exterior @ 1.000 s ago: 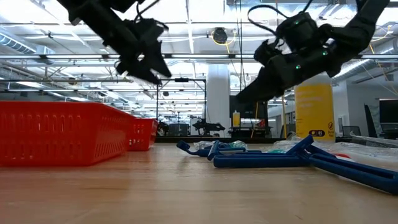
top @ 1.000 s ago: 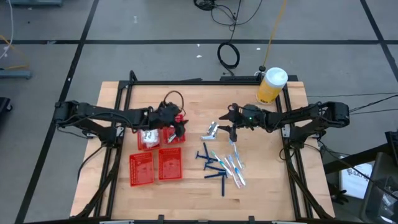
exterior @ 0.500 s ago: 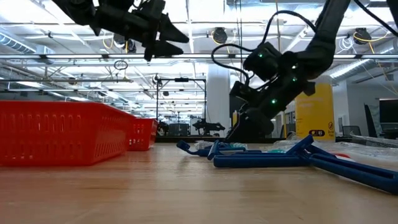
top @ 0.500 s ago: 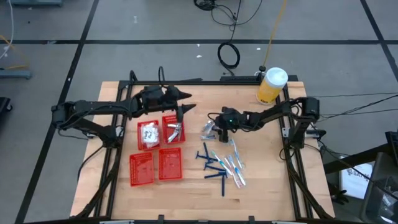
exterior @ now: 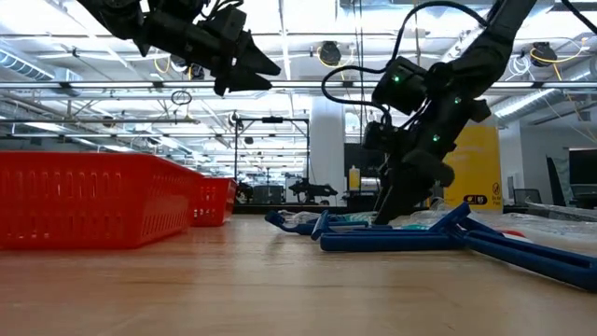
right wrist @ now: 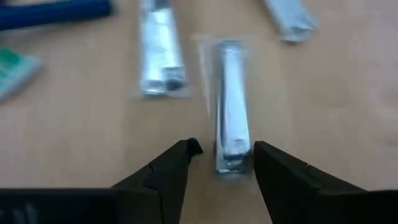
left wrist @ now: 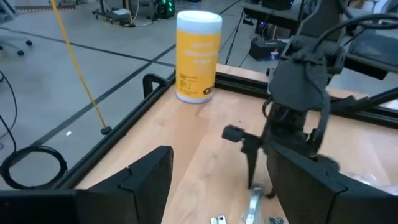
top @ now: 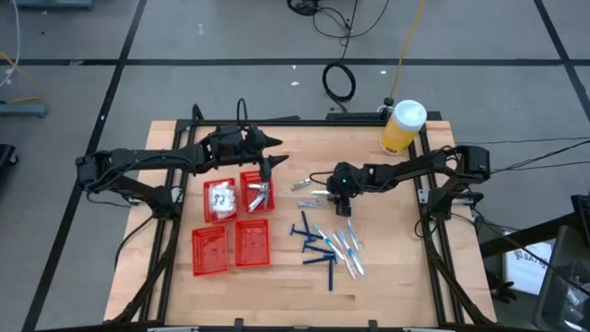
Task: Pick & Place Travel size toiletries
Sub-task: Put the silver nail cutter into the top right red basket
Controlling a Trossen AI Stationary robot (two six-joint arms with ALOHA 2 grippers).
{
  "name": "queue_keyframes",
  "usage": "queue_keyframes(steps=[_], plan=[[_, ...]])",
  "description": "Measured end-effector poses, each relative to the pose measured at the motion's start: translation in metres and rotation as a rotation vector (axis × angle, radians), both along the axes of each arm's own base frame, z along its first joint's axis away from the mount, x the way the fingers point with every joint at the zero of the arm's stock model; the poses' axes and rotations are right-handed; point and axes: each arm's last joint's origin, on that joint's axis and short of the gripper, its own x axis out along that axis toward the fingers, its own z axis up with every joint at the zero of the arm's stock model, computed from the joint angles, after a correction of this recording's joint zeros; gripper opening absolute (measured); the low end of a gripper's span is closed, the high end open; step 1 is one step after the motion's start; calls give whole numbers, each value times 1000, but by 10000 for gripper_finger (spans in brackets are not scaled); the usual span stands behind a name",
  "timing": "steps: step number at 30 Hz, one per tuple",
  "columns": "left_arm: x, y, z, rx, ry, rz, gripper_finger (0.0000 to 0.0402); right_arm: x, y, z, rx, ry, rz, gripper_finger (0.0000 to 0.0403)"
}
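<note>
While the left gripper (top: pixel 273 151) hangs open and empty above the red baskets (top: pixel 257 192), the right gripper (right wrist: pixel 222 163) has descended, its fingers parted astride a silver nail clipper, grasp apparently imminent.

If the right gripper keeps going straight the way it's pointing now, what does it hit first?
Most likely the clear-wrapped silver nail clipper lying on the table. The right gripper points down at it with its fingers open on either side of the clipper's near end. How much gap remains is hard to judge.
</note>
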Motion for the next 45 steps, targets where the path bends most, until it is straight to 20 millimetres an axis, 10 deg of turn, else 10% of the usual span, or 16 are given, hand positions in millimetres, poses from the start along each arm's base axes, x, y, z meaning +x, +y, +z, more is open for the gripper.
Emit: queue_keyframes(steps=[30, 45], plan=[[-1, -1, -5, -47, 47, 15, 255, 5, 5, -4, -66, -8, 23, 44], [2, -9, -2, 29, 32, -33, 255, -8, -8, 75, -271, -635, -67, 44]])
